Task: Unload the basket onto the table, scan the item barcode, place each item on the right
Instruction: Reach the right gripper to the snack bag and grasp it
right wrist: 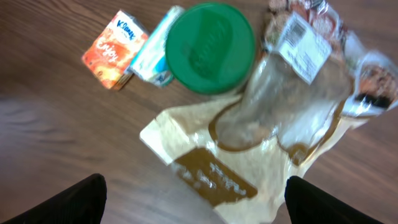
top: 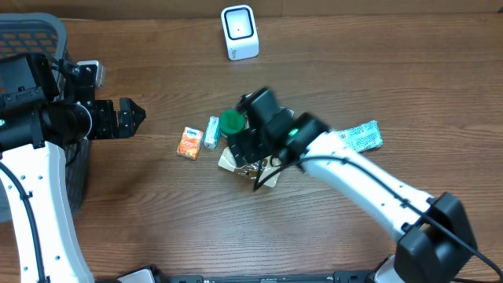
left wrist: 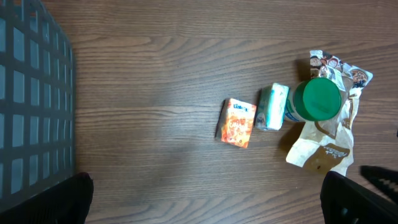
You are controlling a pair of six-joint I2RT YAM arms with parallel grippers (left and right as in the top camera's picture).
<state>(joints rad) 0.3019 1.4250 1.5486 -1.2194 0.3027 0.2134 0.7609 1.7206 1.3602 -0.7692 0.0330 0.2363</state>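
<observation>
Grey mesh basket (top: 35,31), wooden table (top: 157,220)

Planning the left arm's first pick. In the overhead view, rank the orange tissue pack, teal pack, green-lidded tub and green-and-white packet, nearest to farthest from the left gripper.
1. orange tissue pack, closest to the left gripper.
2. teal pack, next to it.
3. green-lidded tub, beside the right arm.
4. green-and-white packet, beyond the right arm.

Even bright light, soft shadows, right arm (top: 302,140) motion-blurred, wrist view of plastic pouch (right wrist: 292,106) blurry
</observation>
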